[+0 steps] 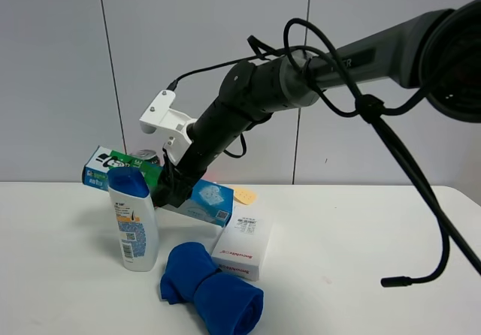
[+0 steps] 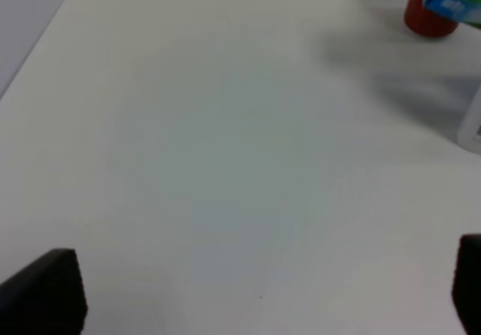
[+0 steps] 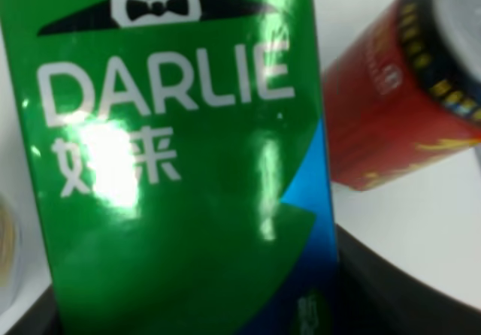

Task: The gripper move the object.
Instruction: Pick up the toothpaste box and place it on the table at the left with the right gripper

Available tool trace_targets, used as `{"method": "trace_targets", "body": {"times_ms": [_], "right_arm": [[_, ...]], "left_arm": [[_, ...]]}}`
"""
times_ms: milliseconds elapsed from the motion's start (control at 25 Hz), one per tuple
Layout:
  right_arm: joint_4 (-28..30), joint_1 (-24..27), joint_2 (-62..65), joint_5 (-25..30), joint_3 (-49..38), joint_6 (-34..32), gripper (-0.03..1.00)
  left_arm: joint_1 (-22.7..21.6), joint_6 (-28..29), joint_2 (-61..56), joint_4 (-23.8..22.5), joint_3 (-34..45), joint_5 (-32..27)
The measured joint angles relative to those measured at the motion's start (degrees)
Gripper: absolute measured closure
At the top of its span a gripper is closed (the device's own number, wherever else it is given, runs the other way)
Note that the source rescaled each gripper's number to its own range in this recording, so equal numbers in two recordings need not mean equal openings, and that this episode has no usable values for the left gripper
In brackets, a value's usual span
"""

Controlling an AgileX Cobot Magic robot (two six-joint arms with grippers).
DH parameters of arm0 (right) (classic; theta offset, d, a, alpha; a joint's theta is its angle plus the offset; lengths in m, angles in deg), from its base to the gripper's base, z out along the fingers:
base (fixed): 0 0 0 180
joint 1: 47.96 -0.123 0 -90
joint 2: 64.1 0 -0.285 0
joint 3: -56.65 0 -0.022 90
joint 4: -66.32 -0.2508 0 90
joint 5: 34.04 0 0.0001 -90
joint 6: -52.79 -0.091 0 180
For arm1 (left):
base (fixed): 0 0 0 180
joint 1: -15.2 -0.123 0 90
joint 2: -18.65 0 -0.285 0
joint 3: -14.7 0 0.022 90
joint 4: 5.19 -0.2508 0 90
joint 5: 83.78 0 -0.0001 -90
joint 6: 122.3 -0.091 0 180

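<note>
The long green-and-blue toothpaste carton lies slanted behind the shampoo bottle, with its left end higher than its right end. My right gripper reaches across from the right and is shut around the carton's middle. In the right wrist view the green "DARLIE" face of the carton fills the frame between the dark fingers. My left gripper is open and empty over bare table, with only its black fingertips showing. It is out of the exterior view.
A white-and-blue shampoo bottle stands in front of the carton. A red can stands behind it. A white flat box with a red end and a rolled blue cloth lie at the front. A yellow thing lies at the back.
</note>
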Motion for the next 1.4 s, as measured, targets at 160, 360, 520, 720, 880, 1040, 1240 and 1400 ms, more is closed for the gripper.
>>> {"method": "trace_targets", "body": {"times_ms": [160, 360, 520, 720, 880, 1040, 1240, 1400], "right_arm": [[0.14, 0.00, -0.20, -1.50, 0.00, 0.33, 0.96], [0.59, 0.00, -0.44, -2.66, 0.00, 0.36, 0.96], [-0.04, 0.00, -1.14, -3.06, 0.00, 0.36, 0.96], [-0.04, 0.00, -2.01, -3.00, 0.00, 0.36, 0.96], [-0.04, 0.00, -2.01, -3.66, 0.00, 0.36, 0.96], [-0.23, 0.00, -2.01, -5.24, 0.00, 0.36, 0.96], [-5.47, 0.00, -2.01, -6.64, 0.00, 0.36, 0.94], [-13.00, 0.00, -2.01, -8.72, 0.08, 0.36, 0.62]], "left_arm": [[0.00, 0.00, 0.00, 0.00, 0.00, 0.00], [0.00, 0.00, 0.00, 0.00, 0.00, 0.00], [0.00, 0.00, 0.00, 0.00, 0.00, 0.00], [0.00, 0.00, 0.00, 0.00, 0.00, 0.00], [0.00, 0.00, 0.00, 0.00, 0.00, 0.00], [0.00, 0.00, 0.00, 0.00, 0.00, 0.00], [0.00, 0.00, 0.00, 0.00, 0.00, 0.00], [0.00, 0.00, 0.00, 0.00, 0.00, 0.00]]}}
